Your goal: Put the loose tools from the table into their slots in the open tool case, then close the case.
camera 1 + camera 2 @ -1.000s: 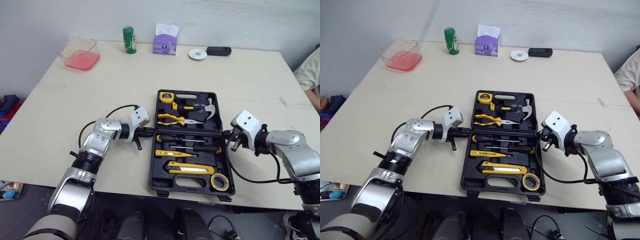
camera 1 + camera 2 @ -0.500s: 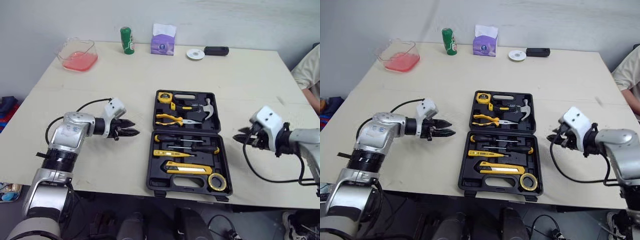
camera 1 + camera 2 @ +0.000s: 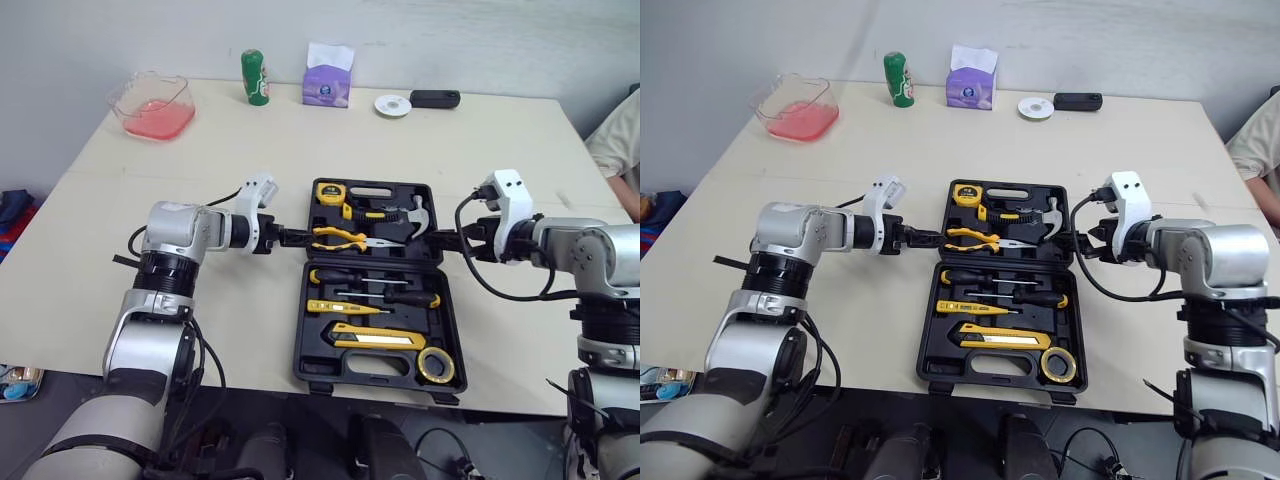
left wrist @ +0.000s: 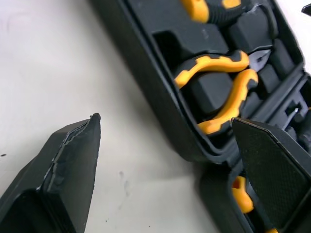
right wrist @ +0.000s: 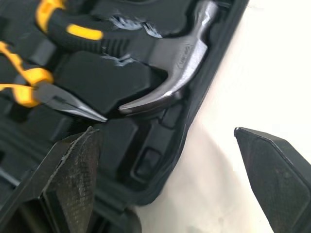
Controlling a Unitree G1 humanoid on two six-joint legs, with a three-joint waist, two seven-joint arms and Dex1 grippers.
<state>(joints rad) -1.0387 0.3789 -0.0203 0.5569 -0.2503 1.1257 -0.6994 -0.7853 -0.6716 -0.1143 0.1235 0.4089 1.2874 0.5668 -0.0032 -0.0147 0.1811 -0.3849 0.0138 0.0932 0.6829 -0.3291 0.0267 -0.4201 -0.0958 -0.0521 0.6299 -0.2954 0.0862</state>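
Note:
The black tool case lies open flat at the table's middle. In its slots sit a tape measure, hammer, pliers, screwdrivers, a utility knife and a tape roll. My left gripper is open at the left wall of the far half. In its wrist view the fingers straddle that wall beside the pliers. My right gripper is open at the right wall, straddling the edge by the hammer.
Along the table's far edge stand a clear container of pink liquid, a green can, a purple tissue box, a white disc and a black object. A person's sleeve shows at the right edge.
Both grippers were shut beside the case's hinge line. They swung outward, opened, and came back in to the side walls of the far half. The case has not moved.

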